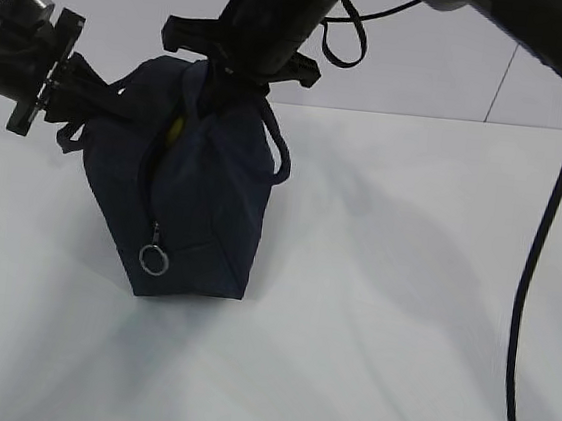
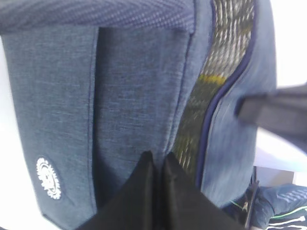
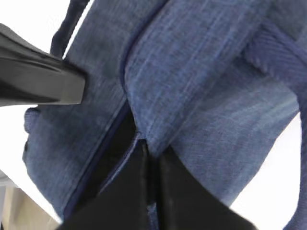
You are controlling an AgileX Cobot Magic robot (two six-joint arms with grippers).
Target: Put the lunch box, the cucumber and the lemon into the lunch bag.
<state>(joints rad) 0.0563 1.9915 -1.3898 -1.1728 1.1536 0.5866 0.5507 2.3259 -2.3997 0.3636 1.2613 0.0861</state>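
Left wrist view shows the left fingers pressed tight together, with the blue cloth of the lunch bag right at their tips. They look pinched on the bag's side, near the edge of the open top. The right wrist view shows the right fingers shut tight too, with a fold of the same bag's cloth between their tips, next to the dark zipper edge.

In the exterior view the left gripper holds the bag from the left and the right gripper holds it from above, so the two arms seem to be keeping the mouth of the bag apart. The bag stands on the white desk, and its zipper ring hangs down the front, so the top is unzipped.

A bit of yellow shows inside the opening. I think that is the lemon, already in the bag. No lunch box and no cucumber lie on the desk, so they may be inside as well. If so, the packing is nearly or fully done.

But the inside of the bag is mostly hidden. The silver lining only shows blurry yellow and green patches, so I cannot tell for sure what is in there. The right arm also covers the top of the bag.
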